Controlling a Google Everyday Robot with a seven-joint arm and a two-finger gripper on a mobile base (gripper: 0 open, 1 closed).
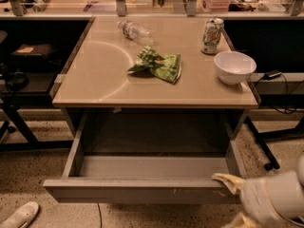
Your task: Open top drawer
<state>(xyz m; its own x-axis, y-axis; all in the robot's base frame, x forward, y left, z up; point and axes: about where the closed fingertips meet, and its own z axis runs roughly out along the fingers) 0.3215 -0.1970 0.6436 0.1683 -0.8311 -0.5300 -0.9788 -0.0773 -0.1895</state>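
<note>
The top drawer (142,190) is pulled far out from under the beige table (95,80). Its grey interior (152,166) shows nothing inside, and its flat front has small pale marks right of centre. My gripper (232,201) is at the drawer's right front corner. The upper pale finger (225,179) lies on the top rim of the drawer front. The lower finger (241,220) hangs below the front at the picture's bottom edge. The fingers are spread apart and hold nothing. The white arm cover (275,198) fills the lower right corner.
On the table lie a plastic bottle (135,31), a green chip bag (159,65), a can (212,35) and a white bowl (234,66). Black shelving (23,65) stands at left and cables (280,84) at right. A white shoe (19,215) lies on the floor at lower left.
</note>
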